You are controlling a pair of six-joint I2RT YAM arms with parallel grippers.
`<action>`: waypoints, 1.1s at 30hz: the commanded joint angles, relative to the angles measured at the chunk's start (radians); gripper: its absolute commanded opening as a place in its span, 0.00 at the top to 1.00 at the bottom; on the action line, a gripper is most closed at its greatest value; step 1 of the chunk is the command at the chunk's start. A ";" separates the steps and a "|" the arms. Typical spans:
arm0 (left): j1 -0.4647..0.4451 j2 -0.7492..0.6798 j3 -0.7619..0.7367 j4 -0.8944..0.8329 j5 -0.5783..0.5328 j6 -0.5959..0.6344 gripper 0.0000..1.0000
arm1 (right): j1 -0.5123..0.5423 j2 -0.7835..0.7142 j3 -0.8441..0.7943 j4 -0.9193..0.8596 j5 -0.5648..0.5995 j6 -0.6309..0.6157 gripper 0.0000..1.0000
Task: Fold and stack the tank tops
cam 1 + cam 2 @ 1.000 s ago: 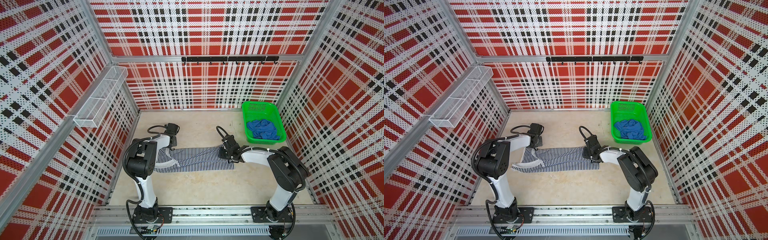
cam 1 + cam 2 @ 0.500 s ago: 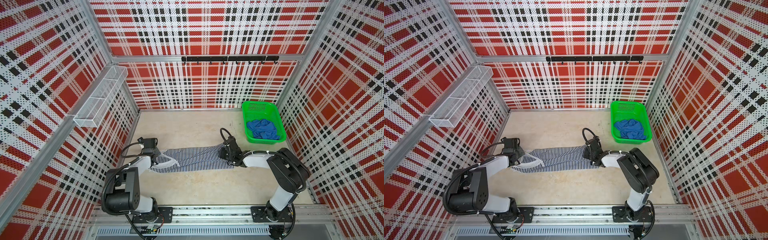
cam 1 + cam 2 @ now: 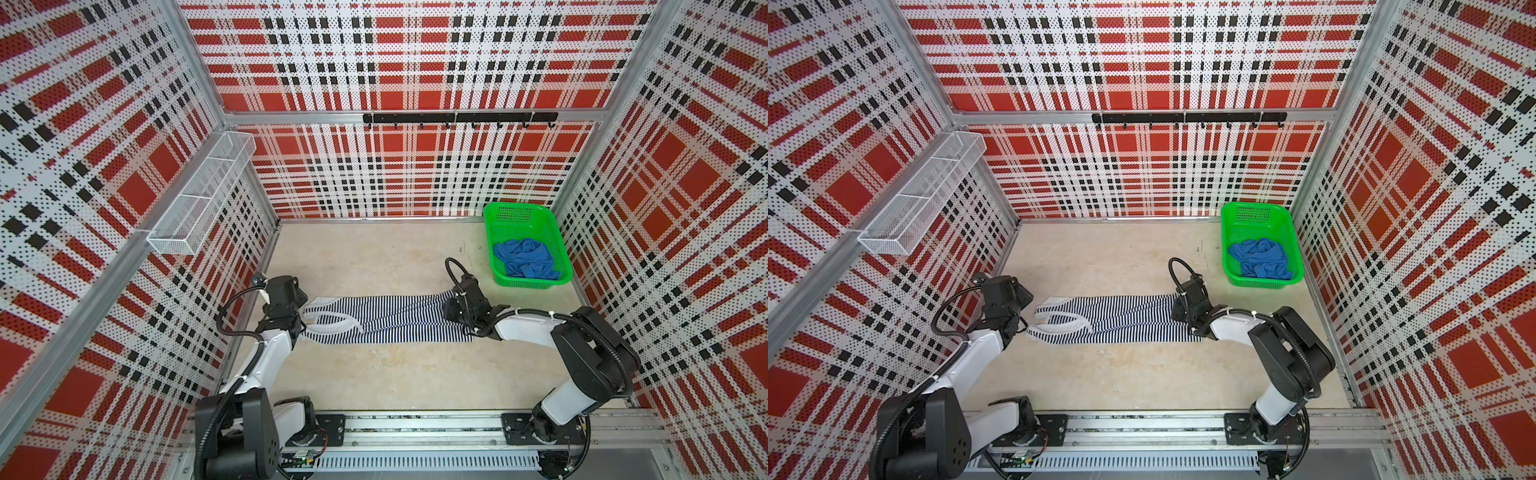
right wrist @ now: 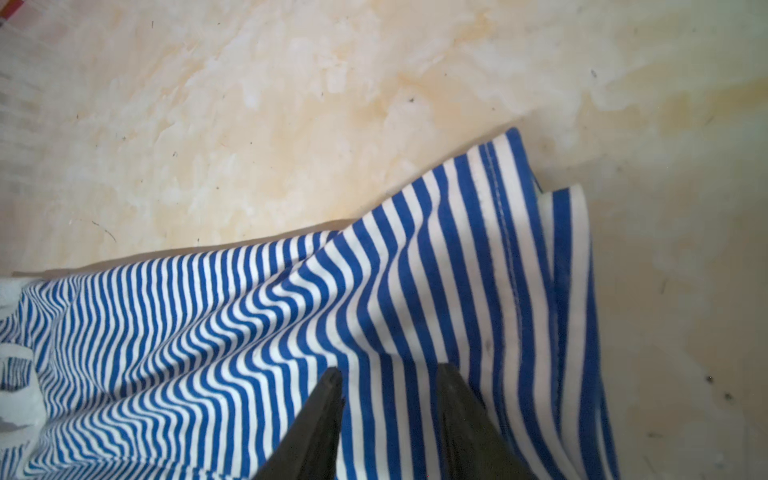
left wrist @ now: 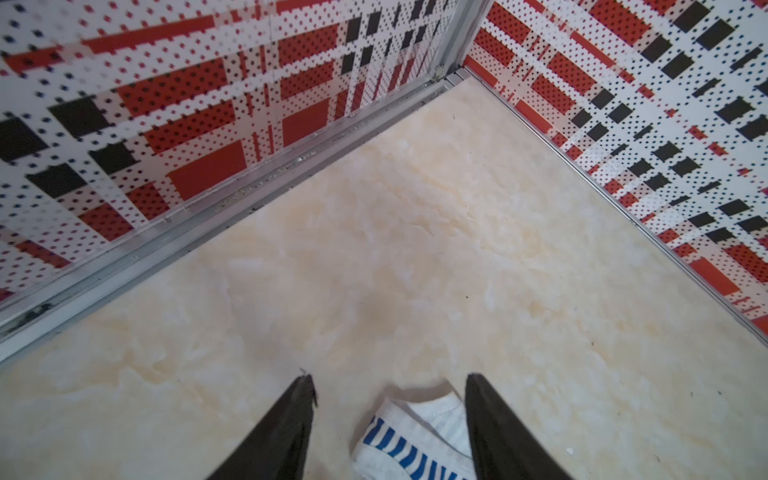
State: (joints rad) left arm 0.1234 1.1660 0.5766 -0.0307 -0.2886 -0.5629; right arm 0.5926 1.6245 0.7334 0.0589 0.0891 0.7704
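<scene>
Beige marbled tabletop [image 3: 374,257], walls on three sides. Striped tank top [image 3: 399,320] lies flat across the middle as a long band, white-trimmed straps at the left end, hem at the right. Green mesh basket [image 3: 515,214] stands in the far right corner, apart from it.

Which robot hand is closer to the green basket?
The right gripper. It sits over the hem end of the striped top, close to the green basket. The left gripper is at the strap end, farthest from the basket.
</scene>
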 commanded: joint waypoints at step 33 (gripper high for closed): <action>-0.122 0.483 0.020 0.258 0.191 -0.068 0.52 | -0.167 0.049 0.028 -0.228 0.030 -0.048 0.89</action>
State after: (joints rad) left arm 0.0002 1.5902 0.5613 0.2615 -0.1078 -0.6464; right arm 0.4232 1.7081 0.8055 -0.0257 0.1097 0.6910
